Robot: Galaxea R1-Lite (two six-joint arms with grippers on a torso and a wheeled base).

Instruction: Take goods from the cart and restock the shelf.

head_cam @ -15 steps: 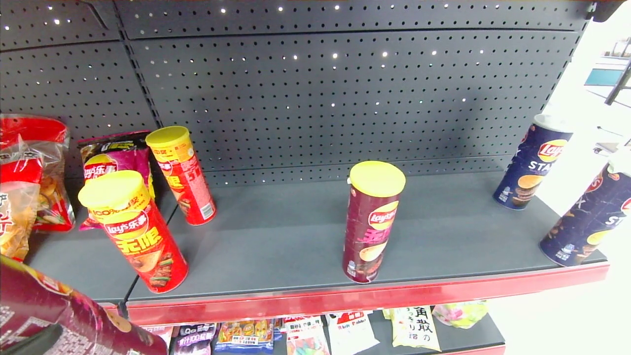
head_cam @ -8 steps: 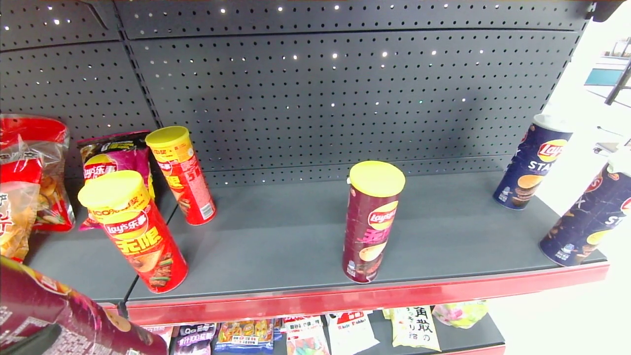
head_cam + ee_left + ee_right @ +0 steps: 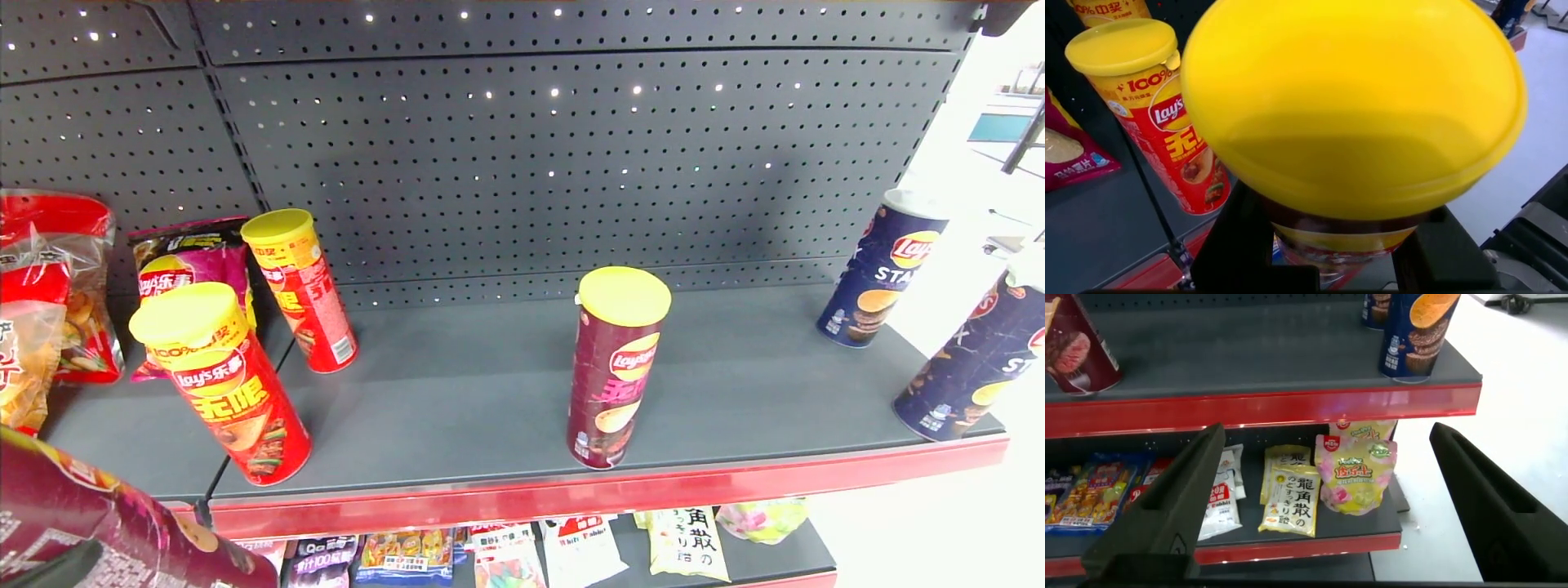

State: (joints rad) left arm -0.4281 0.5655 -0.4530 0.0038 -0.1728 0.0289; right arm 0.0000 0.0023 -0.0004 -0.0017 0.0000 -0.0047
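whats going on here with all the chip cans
The robot is restocking a snack shelf. Its left gripper grips a maroon chip can with a yellow lid, low at the shelf's front left, not yet set down. The right gripper hangs open and empty lower down. Two red cans, a second maroon can and two blue cans stand on it.

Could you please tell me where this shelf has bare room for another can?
The widest free patch on the shelf lies between the red cans and the standing maroon can. A second lies between that can and the navy cans. The left end, around the snack bags, is crowded.
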